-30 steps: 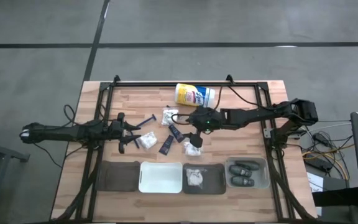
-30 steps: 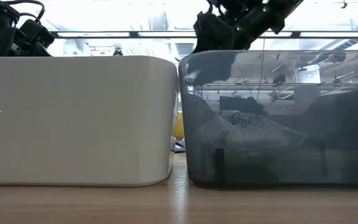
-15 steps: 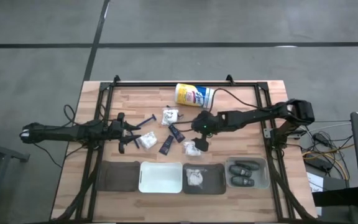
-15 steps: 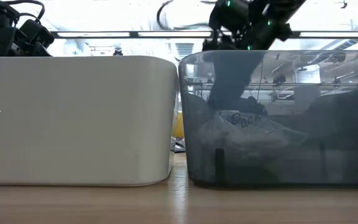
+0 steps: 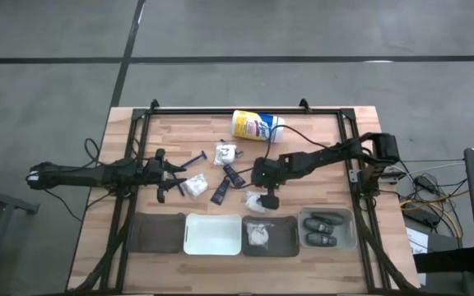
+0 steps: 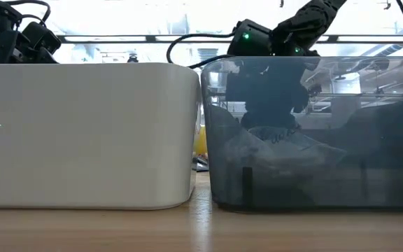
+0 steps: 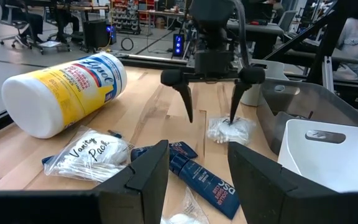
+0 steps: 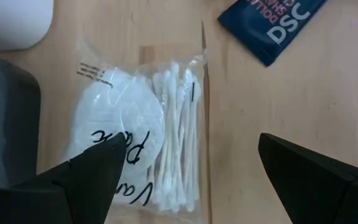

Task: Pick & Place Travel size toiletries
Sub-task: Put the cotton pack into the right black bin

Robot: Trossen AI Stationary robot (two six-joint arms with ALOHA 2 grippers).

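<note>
My right gripper (image 5: pixel 264 196) (image 7: pixel 211 118) is open and points down over a white crinkly packet (image 5: pixel 255 201) (image 8: pixel 143 149) lying flat on the table; in the right wrist view its fingers stand on either side of most of the packet. My left gripper (image 5: pixel 164 186) (image 7: pixel 197 180) is open and waits by the table's left side, beside another white packet (image 5: pixel 192 187). A third packet (image 5: pixel 225 154), two black tubes (image 5: pixel 233 175) (image 5: pixel 219 193) and a blue-handled razor (image 5: pixel 196 158) lie mid-table. A few dark pods (image 5: pixel 321 230) rest in the clear bin. My right gripper comes from above, pointing down, with open fingers over the white packet. One fingertip (image 7: pixel 232 119) overlaps the packet's edge (image 7: pixel 224 129); I cannot tell whether it touches. The packet lies flat on the table.
A yellow-and-white canister (image 5: pixel 257 125) lies on its side near the far edge. Along the near edge stand a dark bin (image 5: pixel 142 233), a white bin (image 5: pixel 192 234), a grey bin (image 5: pixel 286 238) with a packet inside, and a clear bin (image 5: pixel 348 220).
My right gripper has moved toward the table's near edge and come down over the white packet next to the grey bin. The left arm has kept still.
</note>
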